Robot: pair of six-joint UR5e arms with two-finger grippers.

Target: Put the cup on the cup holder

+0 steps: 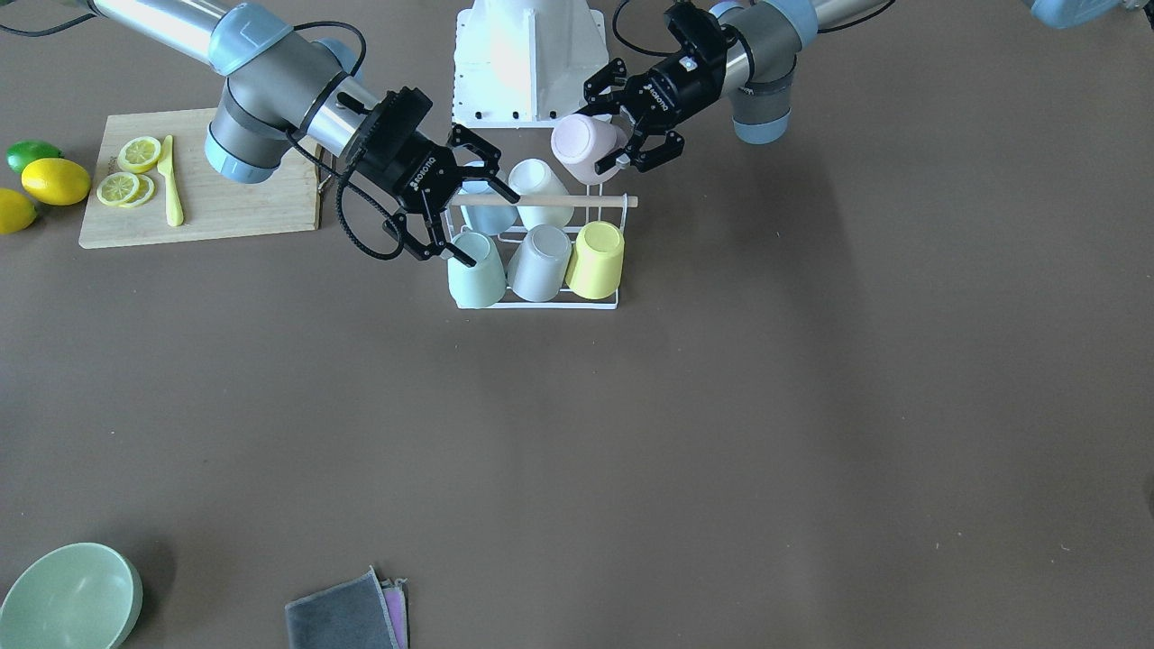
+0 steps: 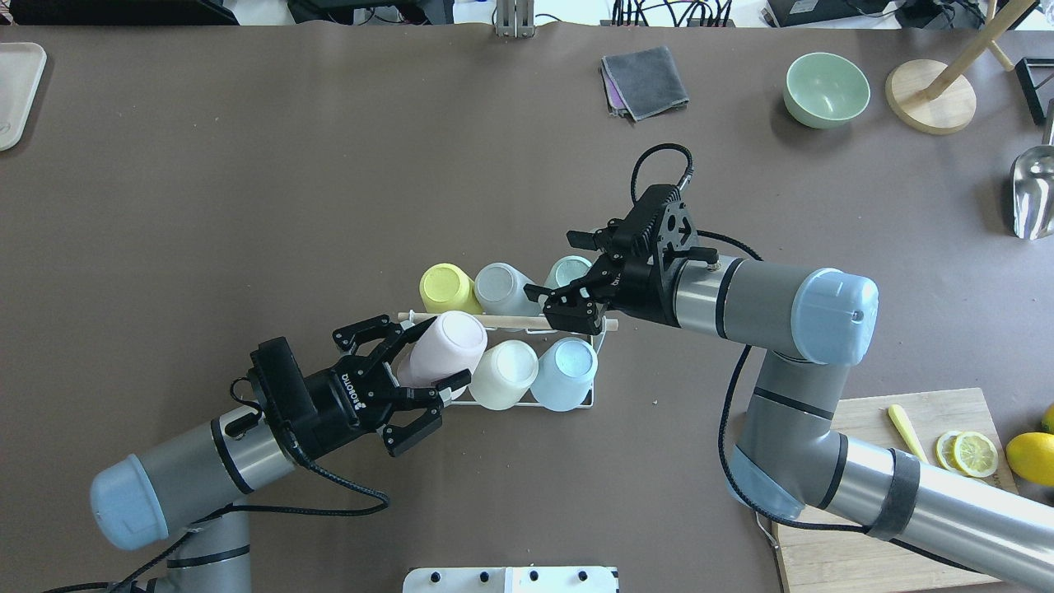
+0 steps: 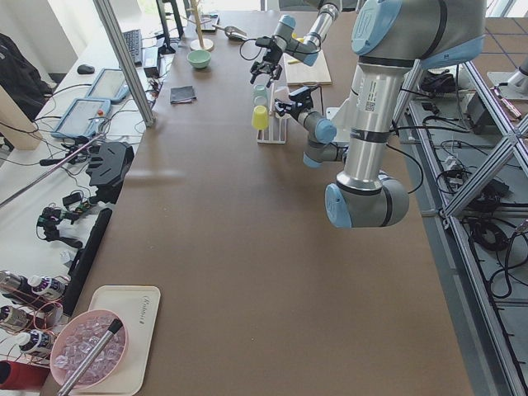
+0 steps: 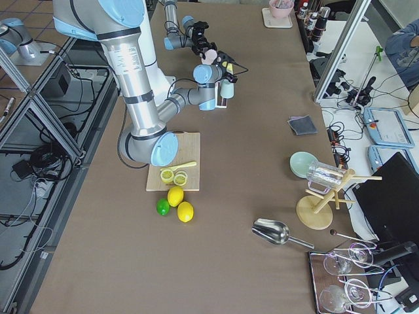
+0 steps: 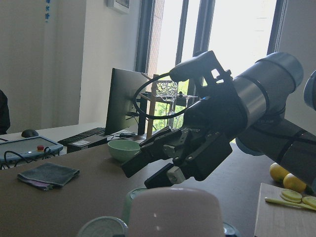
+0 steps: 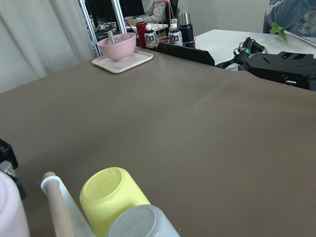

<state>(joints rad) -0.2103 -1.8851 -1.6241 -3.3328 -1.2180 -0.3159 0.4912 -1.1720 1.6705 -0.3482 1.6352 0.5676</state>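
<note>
The cup holder is a white wire rack with a wooden rod handle, standing mid-table. On it are yellow, grey, mint, cream and light blue cups, upside down. My left gripper is shut on a pink cup, held tilted and slightly raised at the rack's near corner, beside the cream cup. The pink cup fills the bottom of the left wrist view. My right gripper is open and empty, over the rack's mint-cup end.
A wooden cutting board with lemon slices and a yellow knife lies by the right arm, with lemons beside it. A green bowl and a grey cloth lie at the far edge. The white robot base is behind the rack.
</note>
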